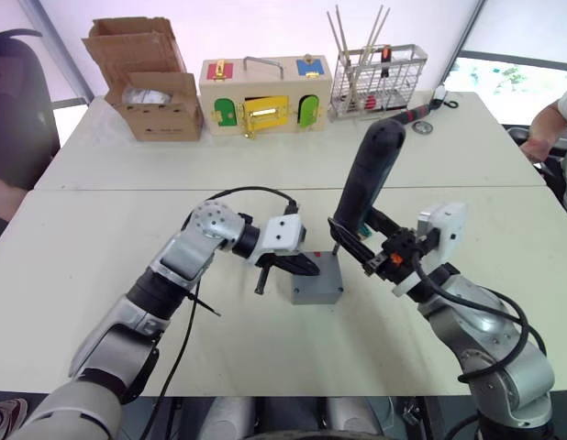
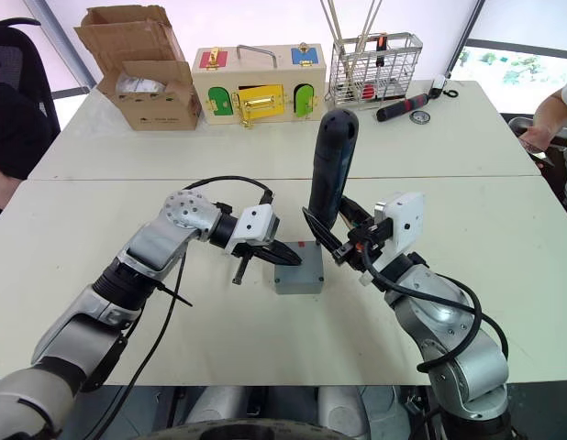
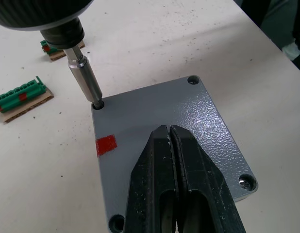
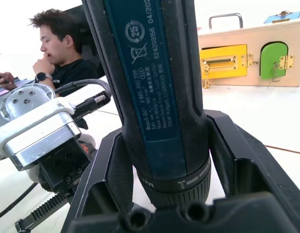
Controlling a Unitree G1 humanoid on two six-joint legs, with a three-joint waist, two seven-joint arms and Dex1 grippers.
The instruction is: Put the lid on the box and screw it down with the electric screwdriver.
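Observation:
The grey lid (image 3: 189, 126), with a small red mark on top, lies flat on the grey box (image 1: 317, 286) in the middle of the near table. My left gripper (image 1: 306, 267) is shut, its fingertips (image 3: 162, 138) lying over the lid's top. My right gripper (image 1: 354, 236) is shut on the dark blue-black electric screwdriver (image 1: 368, 174), held nearly upright. The screwdriver's metal bit (image 3: 84, 80) sits in the lid's corner screw hole nearest the red mark. The other three corner holes are visible in the left wrist view.
At the far table's back stand a cardboard box (image 1: 155, 92), a wooden box with coloured doors (image 1: 265, 96) and a wire basket (image 1: 377, 81). A black-and-red tool (image 1: 407, 115) lies beside it. Green terminal blocks (image 3: 21, 94) lie near the box. A person's arm (image 1: 550, 133) is at the right edge.

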